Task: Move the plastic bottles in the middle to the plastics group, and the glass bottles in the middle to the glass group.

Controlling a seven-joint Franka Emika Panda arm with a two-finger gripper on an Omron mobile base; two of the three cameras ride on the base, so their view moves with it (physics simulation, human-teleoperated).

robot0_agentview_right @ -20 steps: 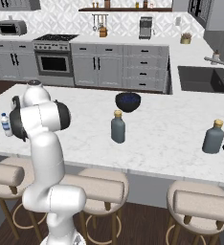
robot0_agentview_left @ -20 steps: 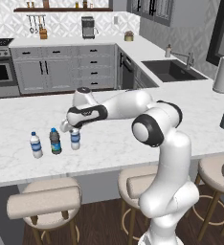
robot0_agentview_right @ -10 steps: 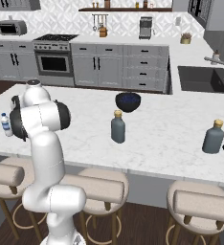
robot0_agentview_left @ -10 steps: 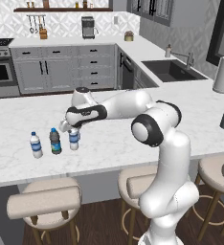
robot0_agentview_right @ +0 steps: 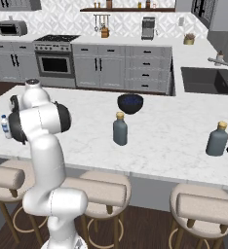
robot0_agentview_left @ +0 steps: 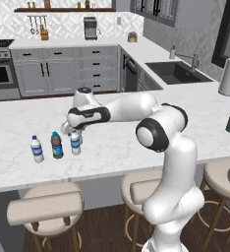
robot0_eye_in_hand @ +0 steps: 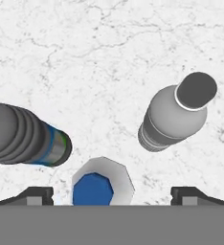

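A clear slim plastic bottle with a blue cap [robot0_eye_in_hand: 93, 190] is stood upright between the spread, released fingers of the gripper [robot0_eye_in_hand: 111, 195], beside a dark-bodied blue-labelled bottle [robot0_eye_in_hand: 25, 138] and a greyish plain bottle [robot0_eye_in_hand: 173, 115] on the white marble counter [robot0_eye_in_hand: 109, 57].

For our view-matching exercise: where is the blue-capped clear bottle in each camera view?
Left base view: blue-capped bottle left of centre, under the claw.
Right base view: the arm covers that end of the counter.
Hand view: bottom centre, between the claw's tips.
Shared landmark: the marble counter.
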